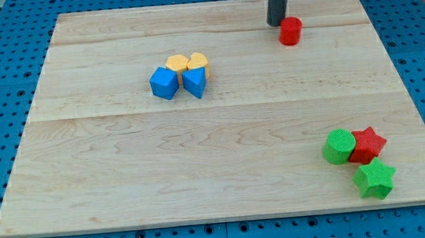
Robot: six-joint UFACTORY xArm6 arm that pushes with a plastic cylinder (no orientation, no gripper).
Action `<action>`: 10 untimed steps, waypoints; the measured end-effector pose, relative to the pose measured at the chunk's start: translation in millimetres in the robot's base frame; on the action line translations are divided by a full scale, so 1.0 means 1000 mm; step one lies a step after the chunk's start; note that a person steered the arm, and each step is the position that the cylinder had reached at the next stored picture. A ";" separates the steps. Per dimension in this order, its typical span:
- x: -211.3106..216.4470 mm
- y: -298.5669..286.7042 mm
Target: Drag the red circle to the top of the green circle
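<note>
While the rod descends from the view's top, my tip [276,24] rests on the wooden board [126,179] just beside the red circle [291,31], at its upper left, seemingly touching it or nearly so; no jaws exist on this rig, so there is no opening or closing to report. Camera view: the red circle sits near the top edge, right of centre, well apart from the green circle [339,146], which lies near the bottom right corner. A red star [367,145] touches the green circle on its right, and a green star [374,179] lies just below the pair. Judged from this layout, the step in hand is a push toward the view's bottom and slightly rightward. The tip appears well placed behind the block; keeping the contact centred should stop the round block slipping sideways, and the push should end just above the green circle without disturbing the red star. Near the centre left, two blue blocks [178,82] and two yellow blocks [187,62] cluster clear of the path. No containers appear; nothing holds anything.
</note>
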State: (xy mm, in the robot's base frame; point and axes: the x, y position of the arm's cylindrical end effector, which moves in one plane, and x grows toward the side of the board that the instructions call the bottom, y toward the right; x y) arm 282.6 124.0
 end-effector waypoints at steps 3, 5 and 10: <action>0.003 0.015; 0.096 0.038; 0.198 0.060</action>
State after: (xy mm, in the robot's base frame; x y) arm 481.0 184.1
